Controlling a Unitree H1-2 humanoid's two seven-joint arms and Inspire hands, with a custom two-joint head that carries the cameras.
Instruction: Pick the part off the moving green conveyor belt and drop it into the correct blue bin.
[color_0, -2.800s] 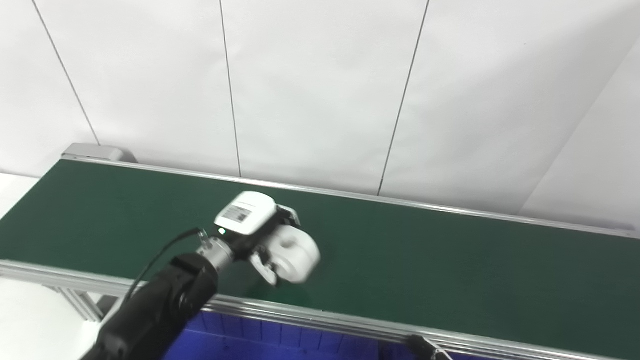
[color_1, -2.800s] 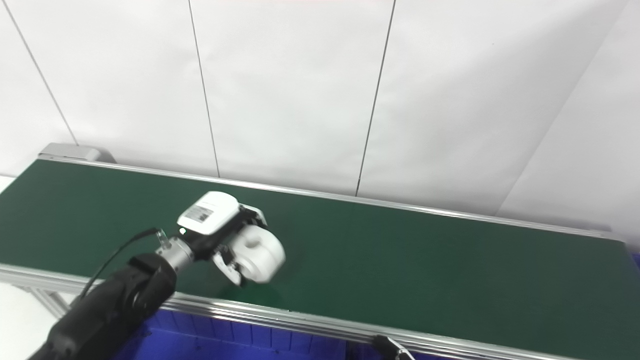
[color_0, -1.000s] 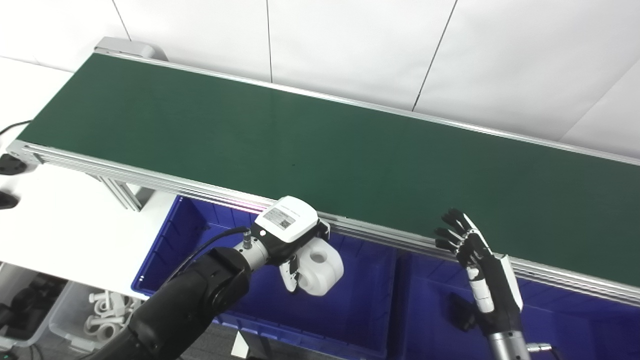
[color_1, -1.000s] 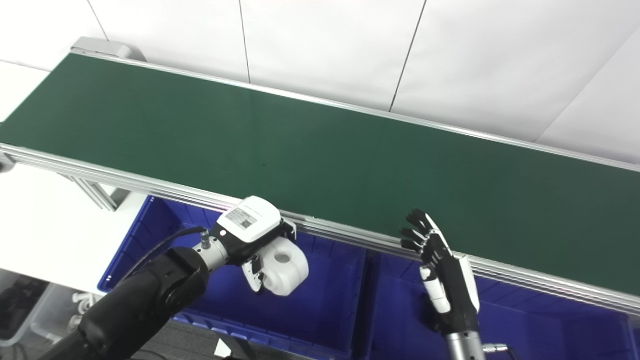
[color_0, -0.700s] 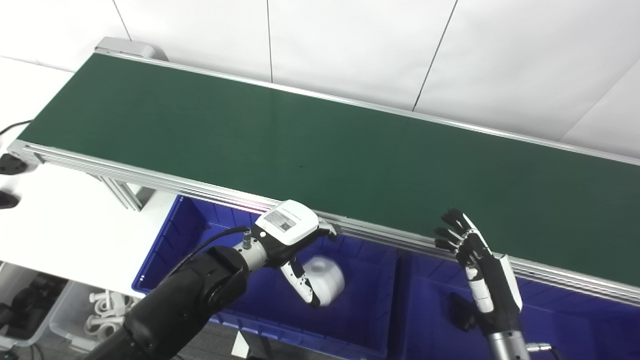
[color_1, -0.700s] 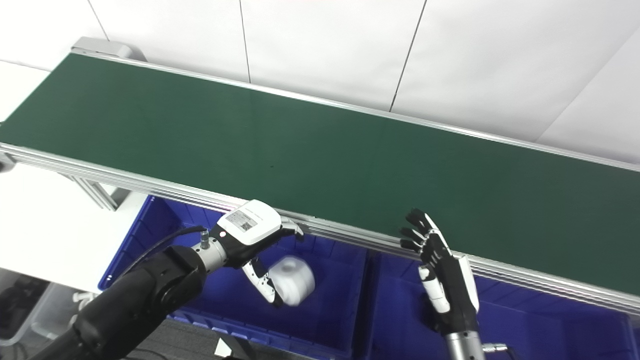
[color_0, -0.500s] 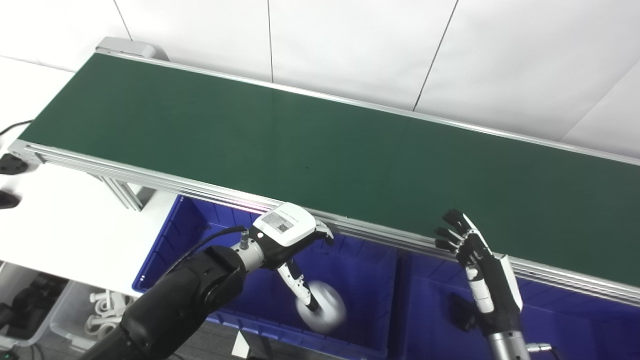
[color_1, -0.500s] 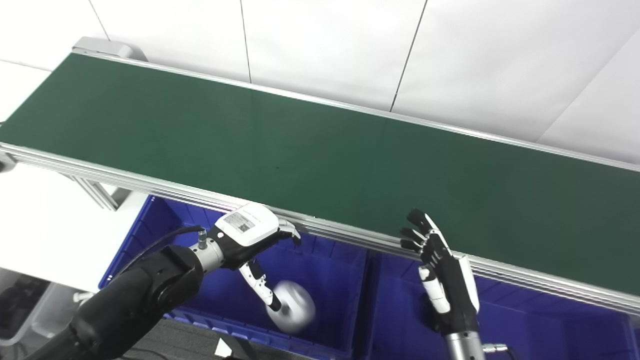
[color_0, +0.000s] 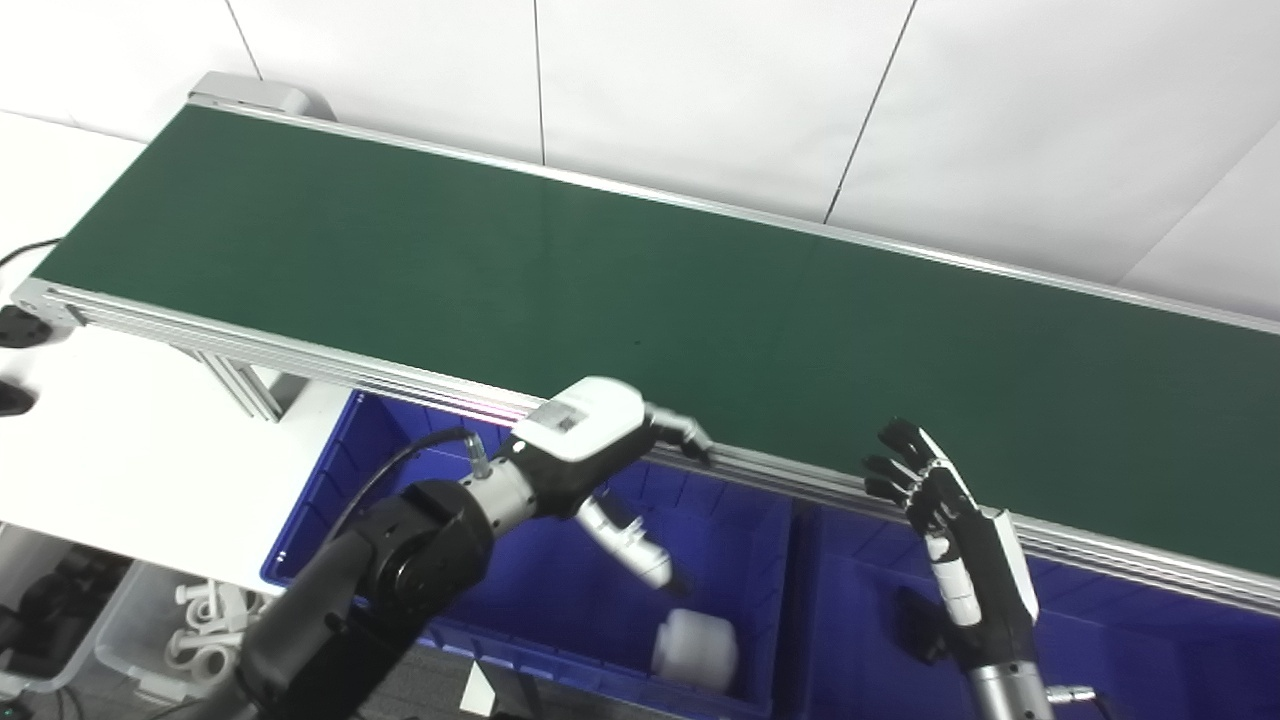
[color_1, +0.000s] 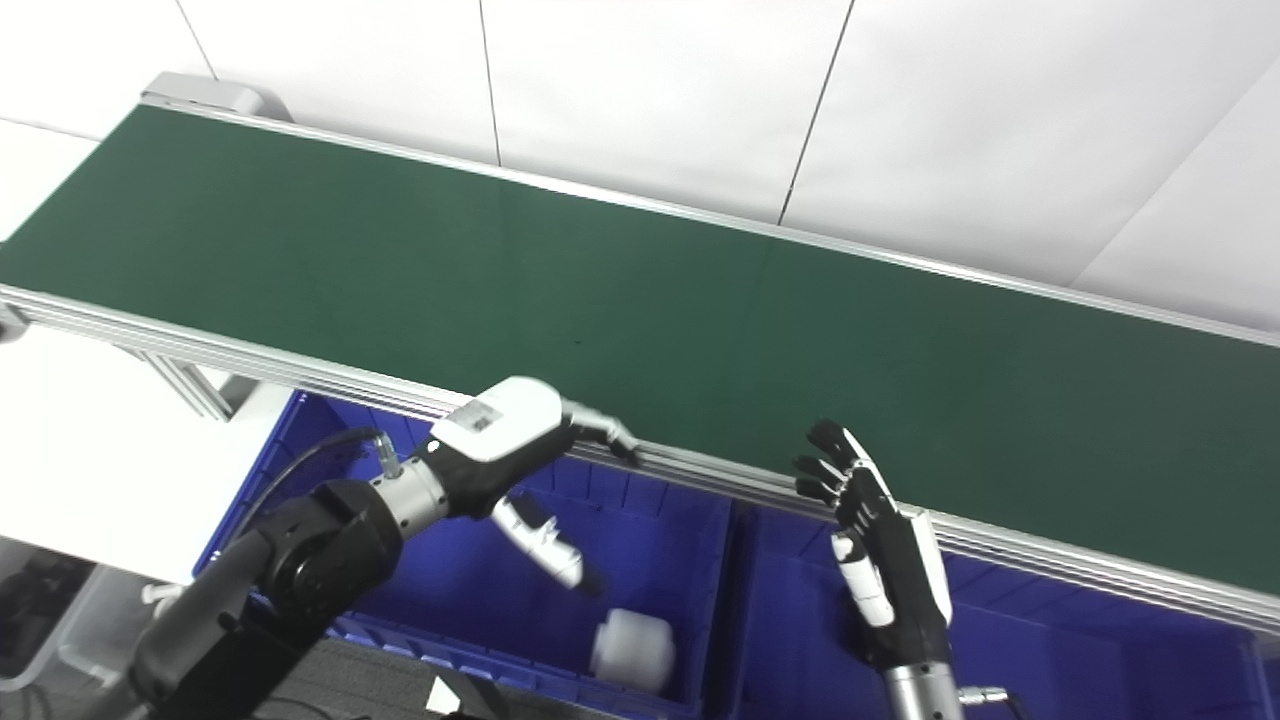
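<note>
Left eye view: white part lies on the floor of the left blue bin, near its front-right corner, clear of both hands. Looks like a stubby cylinder on its side; finer shape too blurred to tell.

Left hand hangs above that bin, just in front of the conveyor's near rail. Fingers spread, holding nothing: thumb points down-right toward the part w/o touching it, other fingers stretch out toward the rail edge. White back plate w/ a label faces up. Black forearm w/ a cable runs in from bottom left.

Right hand stands upright over the right blue bin, palm side-on, fingers apart and pointing up, empty. Tips sit in front of the rail, as seen from here.

Green conveyor belt runs diagonally, upper left to right edge, nothing on it. White wall panels behind.

Bottom left, beside the white counter: clear tub w/ white parts inside, too small to make out.
</note>
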